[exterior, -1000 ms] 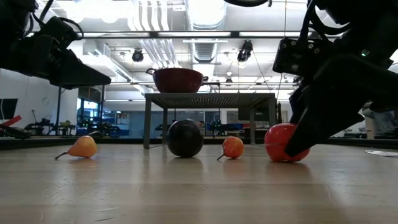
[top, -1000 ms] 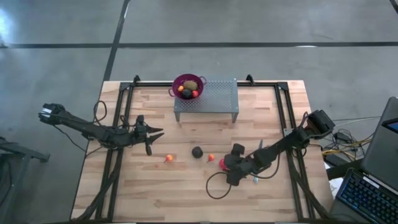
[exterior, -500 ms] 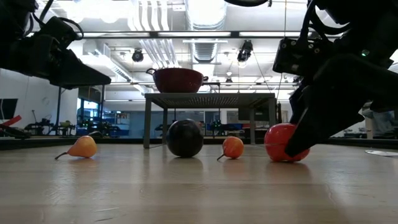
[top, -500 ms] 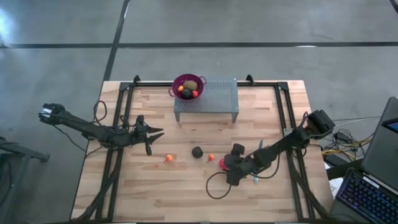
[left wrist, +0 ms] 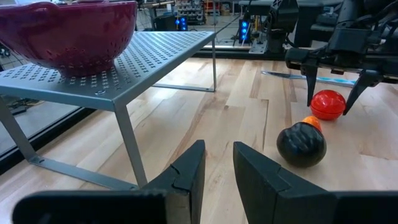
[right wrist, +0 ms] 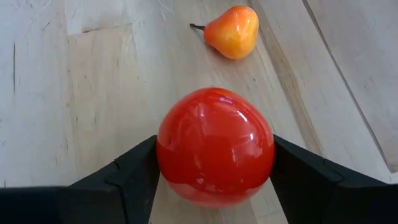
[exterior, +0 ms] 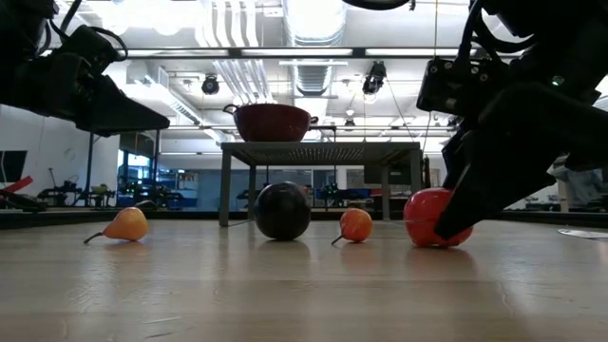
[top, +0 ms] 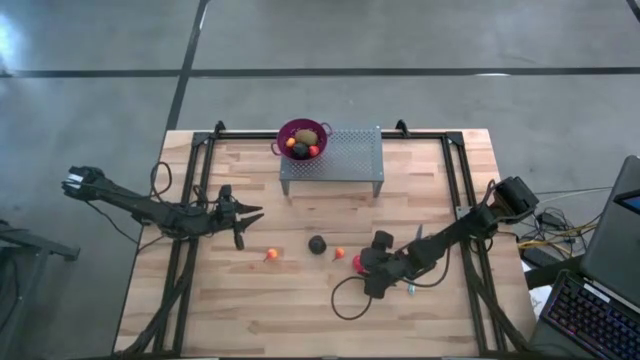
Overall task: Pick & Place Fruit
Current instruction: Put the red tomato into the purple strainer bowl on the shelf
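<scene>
High view first: I see my right gripper down on the counter right of centre, its fingers spread wide on either side of the red ball and seemingly touching its flanks, with the ball resting on the wood, not lifted. Just beside it, toward the left arm, sits a small orange fruit, and next along is a dark ball; a second small orange fruit lies farther left, apart from the others. These four pieces form a loose row across the middle of the counter, leaving open wood between the row and the near edge, apart from a loop of black cable lying near the right arm. My left gripper waits above the left part of the counter, fingers nearly together with a narrow gap and nothing between them. At the far edge stands a perforated metal rack, and the purple colander bowl sits on its left end, holding an olive-green oval, a dark ball and small orange and red pieces. A slim teal stick lies on the counter behind the right arm. From the low view, the room under the rack is open.
</scene>
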